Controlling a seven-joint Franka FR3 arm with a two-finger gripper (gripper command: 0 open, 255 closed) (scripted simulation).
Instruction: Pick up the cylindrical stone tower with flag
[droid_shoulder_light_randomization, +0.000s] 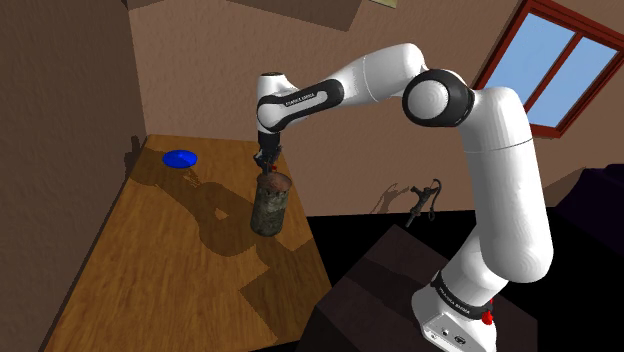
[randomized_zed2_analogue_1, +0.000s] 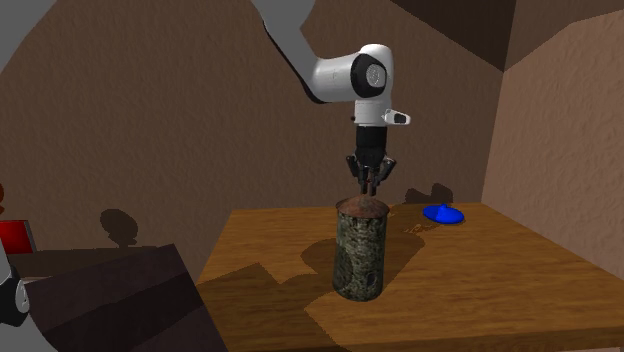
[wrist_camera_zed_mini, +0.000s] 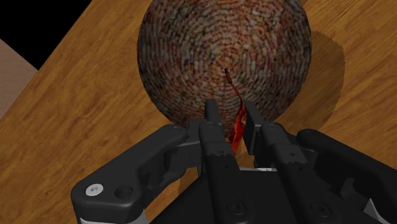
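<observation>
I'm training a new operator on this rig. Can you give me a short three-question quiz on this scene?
1. True or false: the stone tower lies on its side on the wooden table.
2. What colour is the small flat disc on the table? A red, B blue, C green.
3. Fill in: the gripper is directly ___ the tower's top, at the red flag.
Key: 1 false, it stands upright; 2 B; 3 above.
</observation>
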